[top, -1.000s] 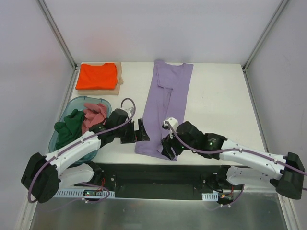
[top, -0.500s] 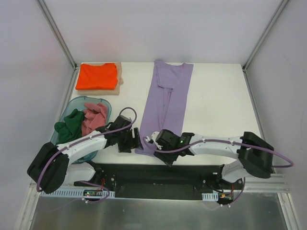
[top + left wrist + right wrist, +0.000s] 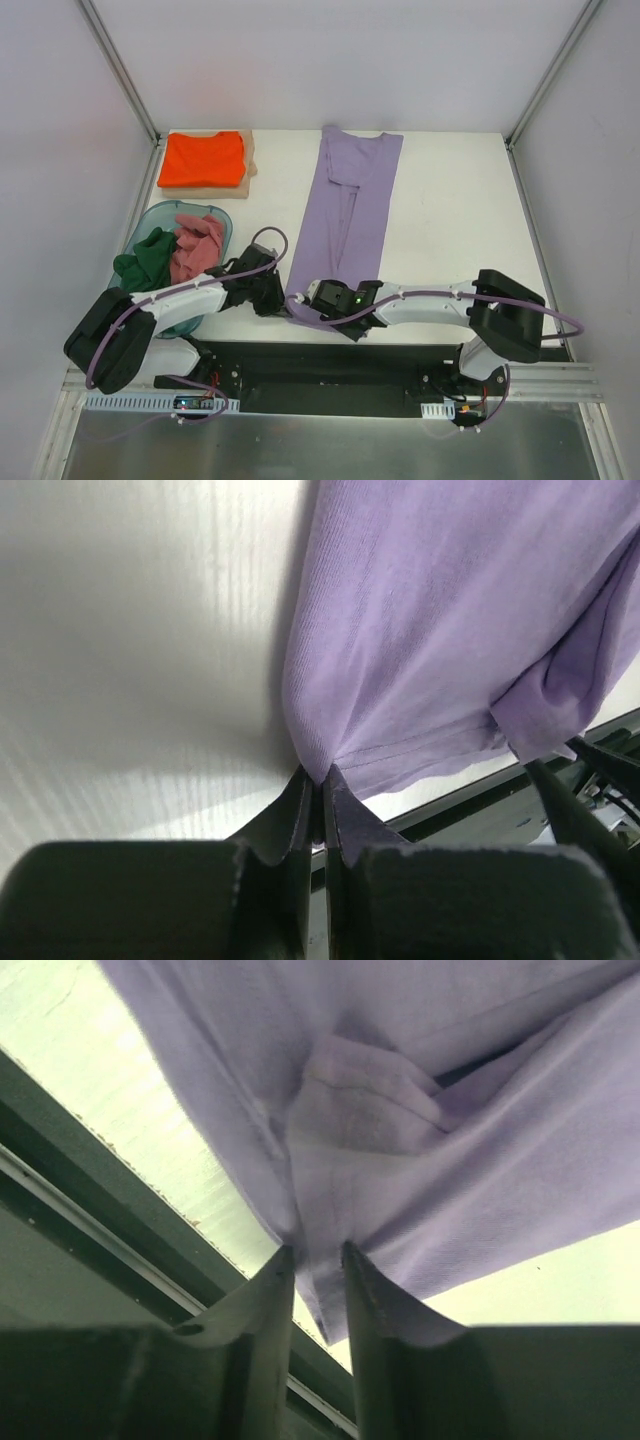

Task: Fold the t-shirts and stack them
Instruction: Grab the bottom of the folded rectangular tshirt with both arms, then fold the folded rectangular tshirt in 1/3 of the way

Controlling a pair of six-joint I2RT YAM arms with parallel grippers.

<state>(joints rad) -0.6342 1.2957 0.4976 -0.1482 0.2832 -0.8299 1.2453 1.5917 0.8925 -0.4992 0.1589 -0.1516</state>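
The lavender t-shirt (image 3: 355, 205) lies as a long strip folded lengthwise down the middle of the table. Both grippers meet at its near hem, by the table's front edge. My left gripper (image 3: 284, 297) (image 3: 320, 778) is shut on the hem's left corner, and the cloth (image 3: 430, 630) fans out from its tips. My right gripper (image 3: 306, 303) (image 3: 315, 1250) is still closing on a bunch of the hem (image 3: 480, 1160) near its right corner. The orange t-shirt (image 3: 202, 158) lies folded at the back left. Dark green (image 3: 143, 262) and pink (image 3: 196, 245) t-shirts sit crumpled in the tub.
A teal plastic tub (image 3: 150, 213) stands at the left edge. A tan board (image 3: 250, 166) lies under the orange shirt. The table's front edge and a dark rail (image 3: 400, 355) run just on the near side of both grippers. White table shows to the right of the lavender shirt.
Both grippers have moved to the shirt's near hem; the left has closed on it, and the right is still closing. The right gripper came down onto the hem; the left gripper shifted slightly toward the hem corner.
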